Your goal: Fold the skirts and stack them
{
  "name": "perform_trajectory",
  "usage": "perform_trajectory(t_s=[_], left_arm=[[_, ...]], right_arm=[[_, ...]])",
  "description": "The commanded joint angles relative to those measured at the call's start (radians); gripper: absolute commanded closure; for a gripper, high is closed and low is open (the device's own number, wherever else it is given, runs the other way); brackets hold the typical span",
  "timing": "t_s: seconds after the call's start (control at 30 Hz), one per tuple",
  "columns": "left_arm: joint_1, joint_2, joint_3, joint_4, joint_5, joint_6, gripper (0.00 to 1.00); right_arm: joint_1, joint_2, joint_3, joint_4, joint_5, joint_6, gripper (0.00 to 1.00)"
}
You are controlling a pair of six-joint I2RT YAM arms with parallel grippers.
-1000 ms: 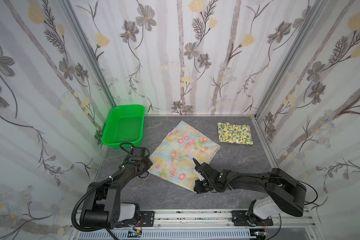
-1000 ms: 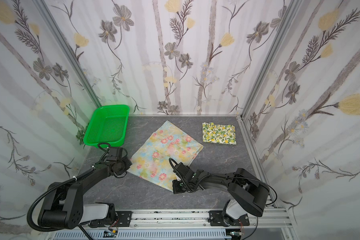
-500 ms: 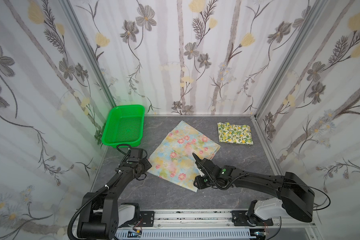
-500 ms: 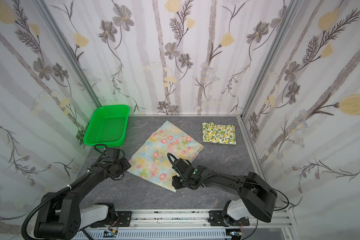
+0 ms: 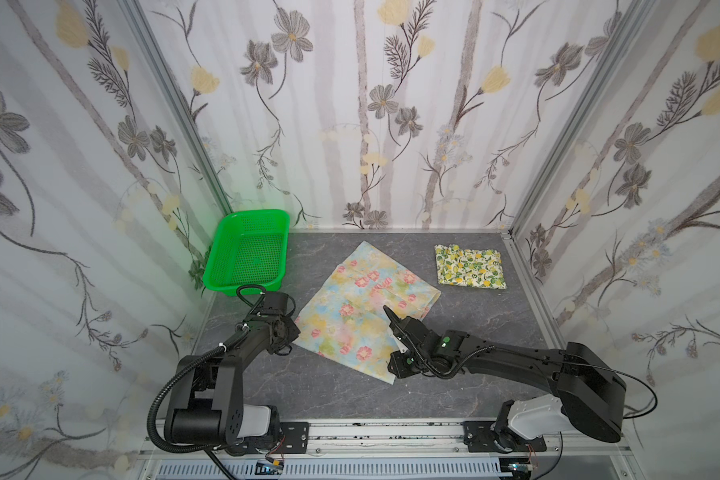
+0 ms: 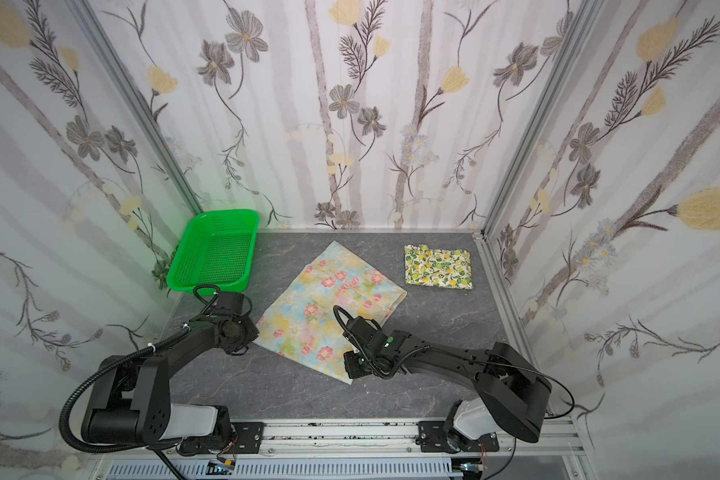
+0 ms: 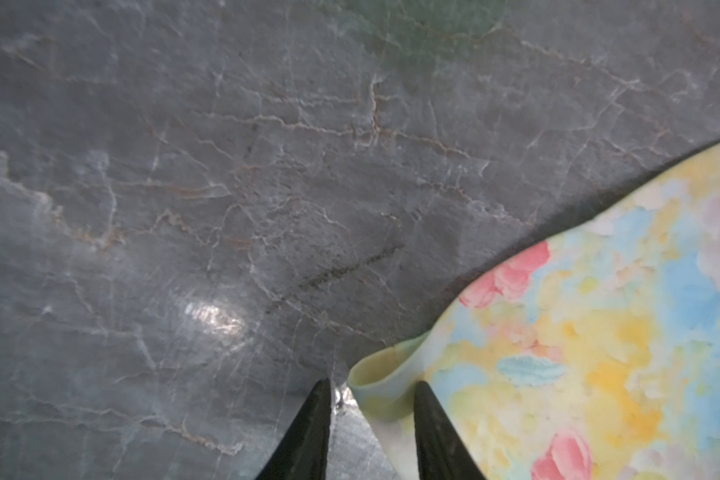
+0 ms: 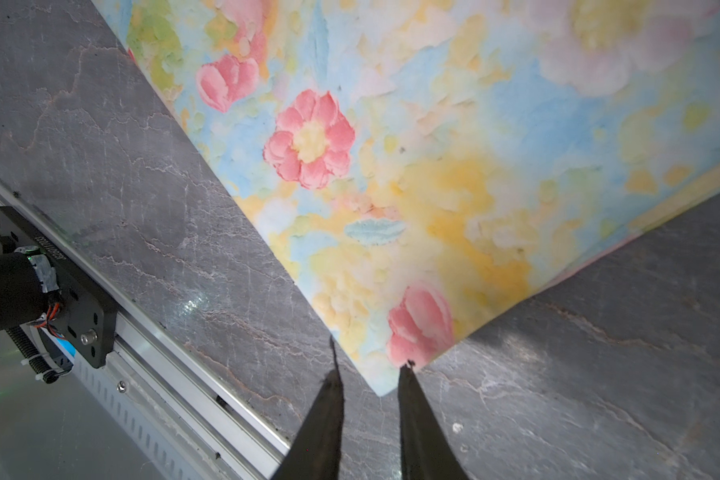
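at two corners of the pastel skirt (image 5: 362, 307), left gripper (image 7: 371, 381) and right gripper (image 8: 369, 371) straddle its edge, jaws parted, unclamped.

Both top views are bright and evenly lit from above, with soft shadows. The walls bow outward at the edges, and the basket (image 5: 248, 257) tints the left wall green. The left wrist view is blurred, with glare on the table (image 7: 213, 318). The skirt (image 8: 391, 166) looks sharper in the right wrist view.

The basket (image 5: 253, 217) sits far left, the spread skirt (image 5: 350, 316) lies centre, and the folded skirt (image 5: 470, 266) lies far right.
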Motion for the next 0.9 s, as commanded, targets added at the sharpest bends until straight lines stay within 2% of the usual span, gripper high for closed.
perform_trajectory(t_s=[0.0, 0.3, 0.5, 0.7, 0.87], left_arm=[[0.001, 0.008, 0.011, -0.003, -0.029, 0.011, 0.65], [0.001, 0.044, 0.015, 0.002, -0.036, 0.013, 0.69], [0.001, 0.053, 0.018, 0.006, -0.044, 0.01, 0.8], [0.001, 0.045, 0.025, 0.008, -0.043, 0.012, 0.99], [0.001, 0.034, 0.031, 0.008, -0.044, 0.013, 1.0]], right_arm=[[-0.004, 0.031, 0.013, 0.03, -0.007, -0.002, 0.75], [-0.007, 0.037, 0.016, 0.019, -0.002, -0.017, 0.78], [0.007, 0.012, 0.012, -0.026, 0.074, -0.049, 0.75], [0.039, -0.027, 0.013, -0.068, 0.18, -0.07, 0.69], [0.075, -0.022, 0.023, -0.09, 0.208, -0.091, 0.67]])
